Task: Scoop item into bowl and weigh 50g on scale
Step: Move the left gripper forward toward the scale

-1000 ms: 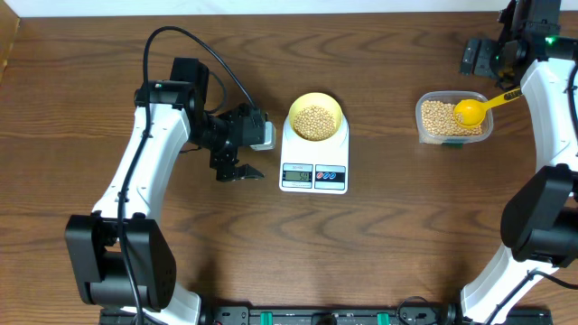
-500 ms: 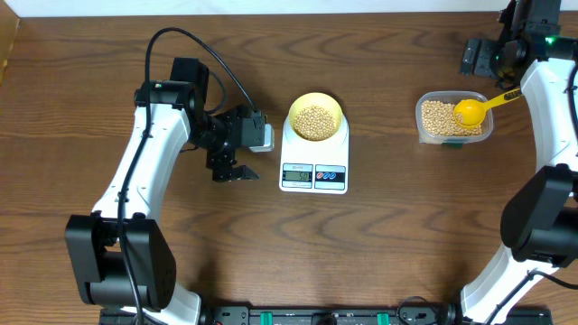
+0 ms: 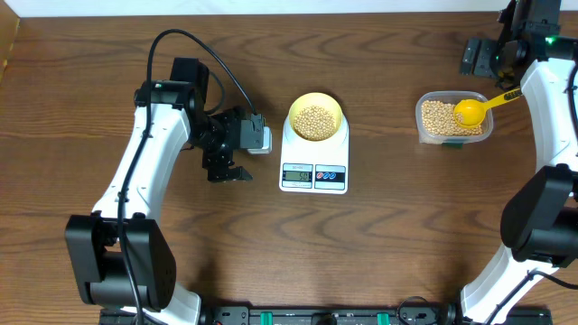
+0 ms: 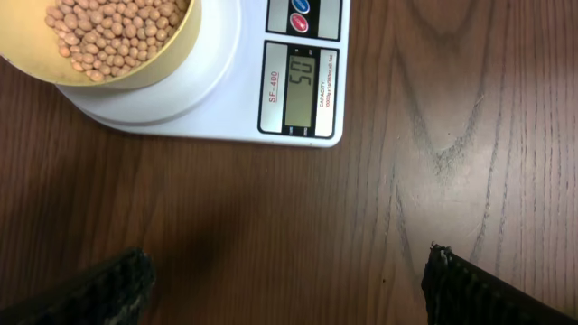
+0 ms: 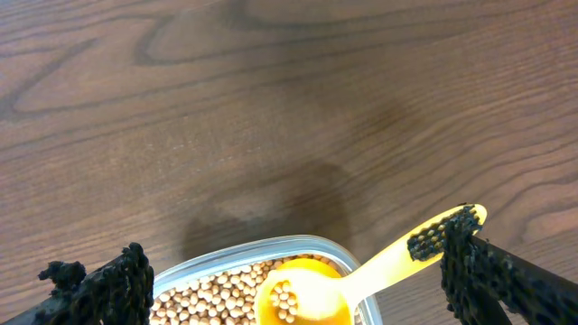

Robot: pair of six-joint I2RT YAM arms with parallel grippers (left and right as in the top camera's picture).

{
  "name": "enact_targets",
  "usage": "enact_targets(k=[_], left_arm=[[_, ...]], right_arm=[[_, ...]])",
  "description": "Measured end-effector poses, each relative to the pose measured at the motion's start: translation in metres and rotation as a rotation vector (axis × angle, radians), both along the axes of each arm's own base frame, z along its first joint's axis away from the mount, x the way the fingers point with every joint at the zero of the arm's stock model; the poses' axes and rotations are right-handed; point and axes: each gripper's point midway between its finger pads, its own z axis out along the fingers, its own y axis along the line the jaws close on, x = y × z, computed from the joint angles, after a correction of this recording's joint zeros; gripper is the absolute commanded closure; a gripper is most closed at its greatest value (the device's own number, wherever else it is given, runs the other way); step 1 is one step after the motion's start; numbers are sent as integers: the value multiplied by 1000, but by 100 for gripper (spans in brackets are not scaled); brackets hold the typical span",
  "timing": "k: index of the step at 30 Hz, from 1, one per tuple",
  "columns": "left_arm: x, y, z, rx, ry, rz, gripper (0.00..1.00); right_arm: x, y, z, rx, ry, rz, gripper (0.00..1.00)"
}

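scale [image 4: 226, 99] ahead of left fingers [image 4: 108, 287] reads 50, bowl [image 4: 181, 50] of grains [image 4: 108, 32] on it: weighing seems done. right fingers [image 5: 108, 284], left too, wide open, empty. next: back away.

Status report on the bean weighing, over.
Left pincer open, empty. Right pincer open, empty. Bowl of beans on scale, display reads 50. Scoop lying in container; nothing in the way.

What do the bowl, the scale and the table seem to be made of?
The bowl looks like plastic: smooth, evenly pale-yellow, matte wall. The scale seems moulded white plastic, slightly glossy, with rounded edges. The table shows brown wood grain; solid wood or laminate, I cannot tell.
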Motion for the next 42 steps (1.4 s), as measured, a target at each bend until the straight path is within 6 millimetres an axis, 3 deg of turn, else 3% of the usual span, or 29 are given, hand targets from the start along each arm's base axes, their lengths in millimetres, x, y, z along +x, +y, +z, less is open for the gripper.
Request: enact_targets(k=[11,19,31,42], left_arm=[[-3,1,-4,52,8,-10,2],[-14,-19,-19,146,38,-80,2],[-7,-22,-55,175,140,-14,2],[-1,-25,-58,162,128,-12,2]], right_arm=[[0,0,0,0,0,0,1],[0,0,0,0,0,0,1],[0,0,0,0,0,0,1],[0,0,0,0,0,0,1]])
